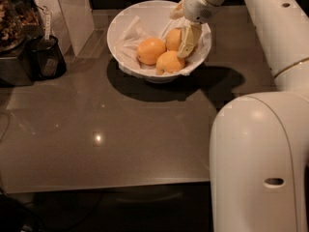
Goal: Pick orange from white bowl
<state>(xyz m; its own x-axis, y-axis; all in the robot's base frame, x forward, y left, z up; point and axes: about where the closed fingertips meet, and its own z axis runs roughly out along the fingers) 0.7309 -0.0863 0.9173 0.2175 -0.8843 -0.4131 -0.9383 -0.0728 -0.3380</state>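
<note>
The white bowl [123, 25] stands at the back of the dark table, lined with crumpled white paper. Three oranges lie in it: one at the left [150, 50], one at the front [169, 62] and one at the back right [174, 37]. My gripper [186, 42] reaches down into the bowl from the upper right. It sits right against the right side of the back right orange and just above the front one. It hides part of the back right orange.
A small dark container [46, 57] and a dark appliance [14, 42] stand at the table's left edge, with a pale upright panel [72, 8] behind them. My white arm and base [260, 153] fill the right side. The table's front edge [106, 185] runs across below.
</note>
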